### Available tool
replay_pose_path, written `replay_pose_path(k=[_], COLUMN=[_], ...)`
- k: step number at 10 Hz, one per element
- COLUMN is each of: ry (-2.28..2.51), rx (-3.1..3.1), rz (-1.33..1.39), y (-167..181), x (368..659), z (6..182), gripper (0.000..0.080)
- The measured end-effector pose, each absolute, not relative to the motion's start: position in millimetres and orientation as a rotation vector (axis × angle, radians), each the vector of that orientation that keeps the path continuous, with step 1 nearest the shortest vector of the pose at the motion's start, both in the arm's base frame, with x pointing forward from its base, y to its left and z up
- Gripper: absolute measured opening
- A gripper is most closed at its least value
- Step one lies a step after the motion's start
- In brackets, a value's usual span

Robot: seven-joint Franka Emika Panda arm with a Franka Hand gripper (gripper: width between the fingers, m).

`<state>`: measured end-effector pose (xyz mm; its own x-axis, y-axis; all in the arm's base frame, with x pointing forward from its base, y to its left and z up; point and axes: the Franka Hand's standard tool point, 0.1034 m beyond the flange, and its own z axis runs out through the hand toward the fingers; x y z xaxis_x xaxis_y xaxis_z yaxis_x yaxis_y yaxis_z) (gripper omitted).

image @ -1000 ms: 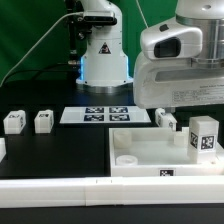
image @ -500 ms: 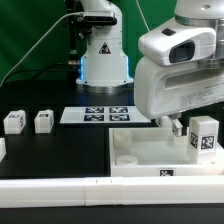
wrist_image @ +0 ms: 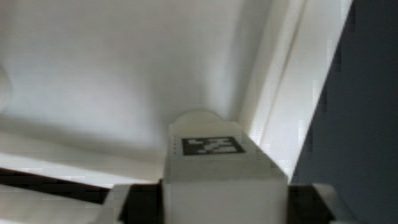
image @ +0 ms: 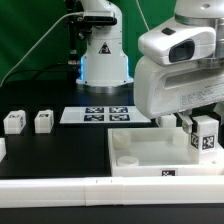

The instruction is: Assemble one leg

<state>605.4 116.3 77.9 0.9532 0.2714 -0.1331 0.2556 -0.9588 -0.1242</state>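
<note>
while the pincer grips the leg upright over the tray (fastening step, i judge), next comes careful screwing into a corner socket.

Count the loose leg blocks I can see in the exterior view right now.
3. Two legs sit on the table at the exterior view's left; a third stands on the tray under the gripper. The arm may hide others.

My arm fills the exterior view's right, wrist low. My gripper points down, fingers closed on the leg.
</note>
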Motion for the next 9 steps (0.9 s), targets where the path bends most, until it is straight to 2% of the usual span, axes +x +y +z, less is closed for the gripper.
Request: replay_pose_path(k=[3,9], ry=[-0.242,0.727], rx=[-3.023,-2.981], rz=[0.235,0.271], y=[117.1,122.9], x=[605.4,605.0], z=[78.0,78.3], gripper=[0.0294,0.0294])
